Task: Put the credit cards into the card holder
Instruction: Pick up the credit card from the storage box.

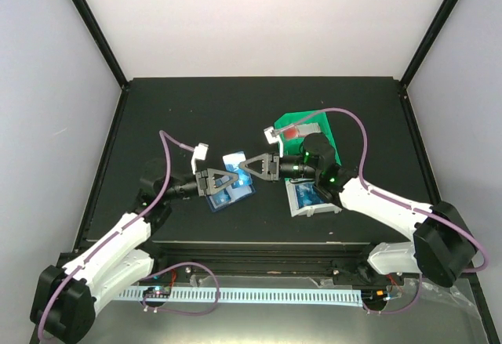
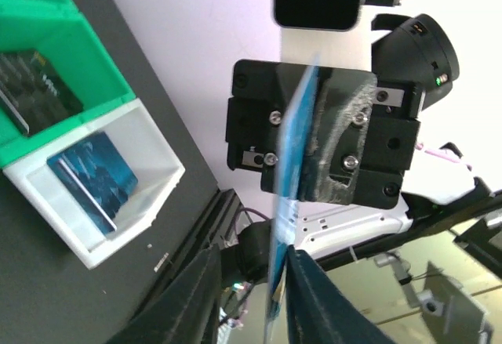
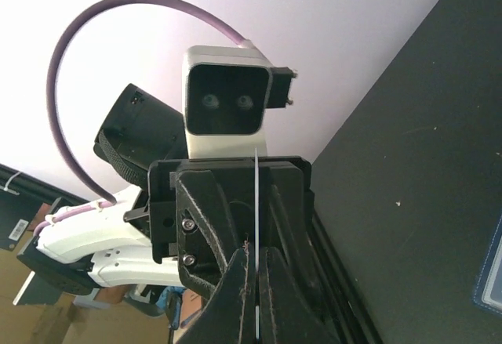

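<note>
Print on the blue card (image 1: 235, 161) was far too small to read, and both wrist views gave me only its thin edge. The card holder (image 1: 229, 197) lay open on the table (image 1: 196, 109) just beneath my left gripper (image 1: 235, 177), which partly hid it. Over on the right sat the bin (image 2: 157, 203), its white pocket holding spare cards (image 2: 92, 178). They had pale marks on them, but no words I could make out. A dark card-like thing (image 2: 35, 85) leaned in the green pocket, cut off by the frame edge.

My right gripper (image 3: 252, 256) was clenched on the card, holding it in the air between the two grippers. My left gripper had its jaws around the card's other end. One finger (image 2: 314, 305) looked to be touching it and the other stood off with a gap, so the jaws were not clamped.
</note>
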Available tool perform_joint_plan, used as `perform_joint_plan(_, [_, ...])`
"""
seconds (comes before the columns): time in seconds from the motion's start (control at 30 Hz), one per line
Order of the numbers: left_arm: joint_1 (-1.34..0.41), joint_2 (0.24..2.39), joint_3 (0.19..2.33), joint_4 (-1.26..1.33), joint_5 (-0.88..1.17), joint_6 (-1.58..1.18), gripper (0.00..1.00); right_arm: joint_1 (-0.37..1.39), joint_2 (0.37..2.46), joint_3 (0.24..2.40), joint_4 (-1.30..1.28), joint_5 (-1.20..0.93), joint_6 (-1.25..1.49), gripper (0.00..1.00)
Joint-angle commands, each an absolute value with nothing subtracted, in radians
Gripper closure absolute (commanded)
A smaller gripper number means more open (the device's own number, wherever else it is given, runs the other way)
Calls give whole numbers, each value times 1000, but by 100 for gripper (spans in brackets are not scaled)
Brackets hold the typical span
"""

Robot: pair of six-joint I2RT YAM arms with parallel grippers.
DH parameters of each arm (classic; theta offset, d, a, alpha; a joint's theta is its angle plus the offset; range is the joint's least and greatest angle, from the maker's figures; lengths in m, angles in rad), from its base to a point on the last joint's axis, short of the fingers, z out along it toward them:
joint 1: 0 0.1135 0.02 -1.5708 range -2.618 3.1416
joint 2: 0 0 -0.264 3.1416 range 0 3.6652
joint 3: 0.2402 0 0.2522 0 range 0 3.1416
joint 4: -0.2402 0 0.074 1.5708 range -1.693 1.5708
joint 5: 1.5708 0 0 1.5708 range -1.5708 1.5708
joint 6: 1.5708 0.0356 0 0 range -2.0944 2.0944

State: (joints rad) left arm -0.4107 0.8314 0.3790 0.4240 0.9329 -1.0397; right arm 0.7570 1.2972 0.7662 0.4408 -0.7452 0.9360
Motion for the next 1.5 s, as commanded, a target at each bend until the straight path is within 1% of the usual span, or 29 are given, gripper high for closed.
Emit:
perform_joint_plan(0.0, [-420,833,431,504,939,-1056,84,764,1297,762,465,-769,941,98])
perform_joint_plan(0.07, [-420,831,436,475,933,-1033,97,763,1293,766,419,-753,914,96])
perform_joint_plan(0.1, [-419,829,439,442,923,-1010,98,763,1290,769,392,-743,896,93])
perform_joint_plan(0.17, [-419,820,448,354,890,-954,98,764,1283,776,332,-710,853,84])
perform_joint_plan(0.27, [-415,808,473,159,783,-823,98,763,1265,779,222,-627,782,67])
perform_joint_plan(0.33, [-412,805,498,-13,662,-746,99,764,1255,778,134,-547,722,58])
perform_joint_plan(0.4, [-407,803,512,-172,461,-701,98,764,1263,778,58,-443,676,51])
perform_joint_plan(0.47, [-390,804,501,-270,291,-705,99,764,1298,791,10,-380,645,49])
perform_joint_plan(0.57, [-343,825,477,-272,264,-684,98,776,1398,851,-40,-297,603,47])
perform_joint_plan(0.8, [-286,892,501,-265,320,-623,98,858,1705,1127,-197,-27,536,45])
perform_joint_plan(0.9, [-282,889,482,-244,348,-632,98,883,1798,1209,-233,32,538,44])
perform_joint_plan(1.17, [-278,898,439,-236,392,-656,98,944,1971,1396,-387,157,500,44])
perform_joint_plan(1.3, [-276,901,424,-242,419,-659,99,973,2033,1465,-446,173,486,44])
perform_joint_plan(1.47, [-276,900,384,-221,448,-681,98,992,2111,1553,-530,265,501,43])
